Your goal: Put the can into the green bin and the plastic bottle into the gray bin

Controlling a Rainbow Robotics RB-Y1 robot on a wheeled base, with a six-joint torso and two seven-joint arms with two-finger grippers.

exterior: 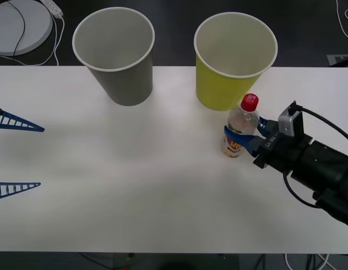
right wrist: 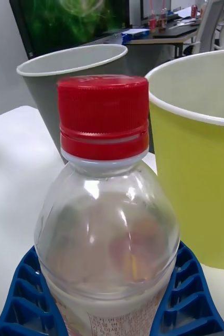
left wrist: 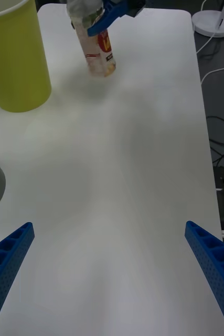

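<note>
**Bottle gripped beside the green bin**

On the white table (exterior: 163, 185): two large paper cups at the far edge, both upright and open-mouthed. Gray bin (exterior: 116, 56) to the left, green bin (exterior: 233, 62) to the right, set apart with bare tabletop between. Beyond the far edge, a dark floor with a round white base (exterior: 19, 25) and trailing cables at the left corner.

Directly in front of the green bin, just beside its lower wall: the plastic bottle (exterior: 239, 128), upright. Whether base and table touch: cannot tell. Nearest obstacle the green bin itself, close behind the bottle; in the right wrist view, its yellow-green wall and white rim tall beside the red cap, the gray bin farther back on the other side.

Right gripper (exterior: 254, 135) reaching in from the right edge, blue ribbed fingers (right wrist: 188, 299) closed around the bottle's body on both sides, below the shoulder and over the upper label. Black wrist and cable behind.

Bottle itself: small, clear, shorter than either cup; red ribbed screw cap with a ring below; rounded shoulder; red-and-yellow label on the lower half, partly covered by the fingers.

Left gripper (exterior: 16, 154) at the left edge, well apart from everything, fingers spread wide and holding nothing, above bare table.
</note>
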